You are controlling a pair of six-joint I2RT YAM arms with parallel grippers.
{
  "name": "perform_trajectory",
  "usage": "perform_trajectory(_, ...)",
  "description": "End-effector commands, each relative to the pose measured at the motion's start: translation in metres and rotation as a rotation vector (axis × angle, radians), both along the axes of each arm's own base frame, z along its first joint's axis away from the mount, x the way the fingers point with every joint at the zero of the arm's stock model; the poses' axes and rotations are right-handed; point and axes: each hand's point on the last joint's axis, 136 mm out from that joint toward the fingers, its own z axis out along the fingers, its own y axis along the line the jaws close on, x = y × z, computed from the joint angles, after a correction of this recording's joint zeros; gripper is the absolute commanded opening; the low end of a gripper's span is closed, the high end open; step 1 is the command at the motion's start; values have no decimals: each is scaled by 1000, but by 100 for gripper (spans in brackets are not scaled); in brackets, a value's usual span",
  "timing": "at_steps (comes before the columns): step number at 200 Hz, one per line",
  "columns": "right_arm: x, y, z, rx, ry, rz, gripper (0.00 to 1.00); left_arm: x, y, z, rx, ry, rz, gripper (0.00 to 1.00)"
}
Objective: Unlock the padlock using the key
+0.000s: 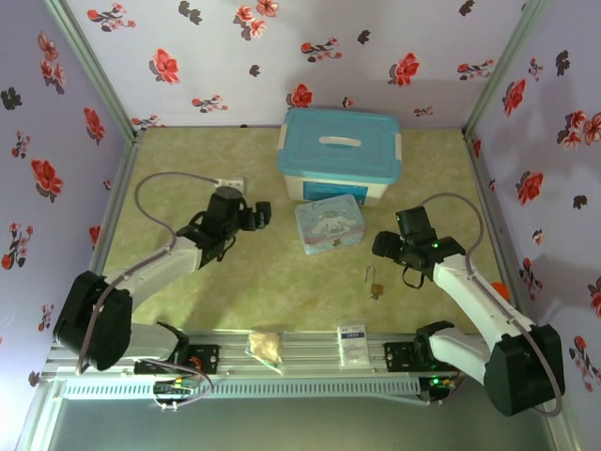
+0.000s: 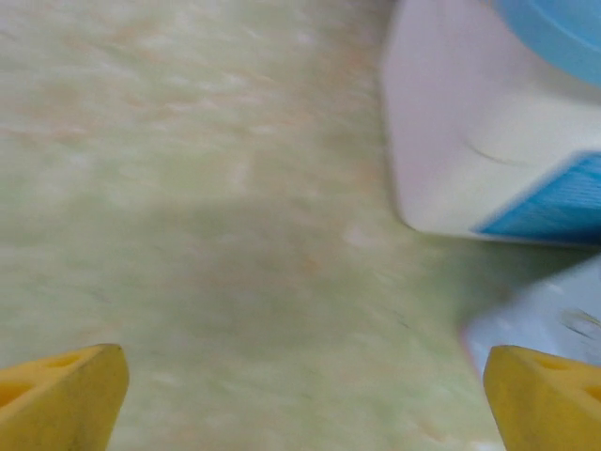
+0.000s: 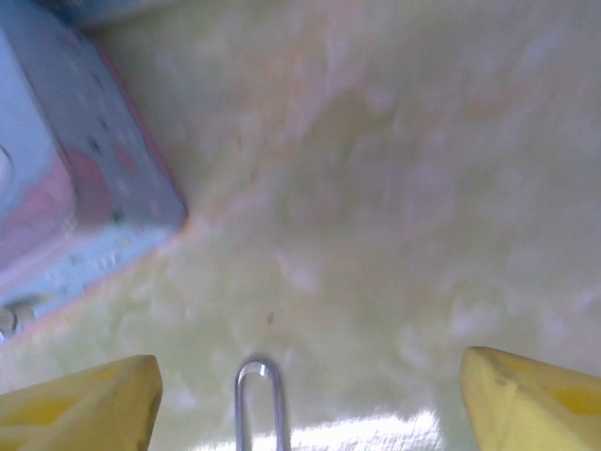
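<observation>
right gripper [image 1: 383, 246] hangs over the green table [image 1: 282, 272] with its yellow fingers [image 3: 80, 409] spread wide, the padlock [image 1: 376, 286] lying on the surface just in front of it, between the gripper and the table's near rail; in the right wrist view the lock's silvery shackle [image 3: 260, 399] stands between the two fingertips, touching neither. across the table, left gripper [image 1: 261, 214] is likewise wide open above bare tabletop, pointing toward the cartoon tin [image 1: 330, 225], which rests just in front of a white storage box [image 1: 340, 155] with a blue lid
</observation>
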Motion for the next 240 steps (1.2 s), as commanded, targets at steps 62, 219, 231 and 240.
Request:
perform_trajectory(62,74,-98,35,-479,-487,-117,87,36,162,-14,477,-16,397,100)
perform_trajectory(219,127,-102,-14,-346,-605,-152,99,31,200,-58,228,-262,365,100)
perform_trajectory(231,128,-102,-15,-349,-612,-152,99,29,204,-57,247,-270,403,100)
perform_trajectory(240,127,-102,-14,-349,-618,-152,99,29,204,-57,246,-268,405,100)
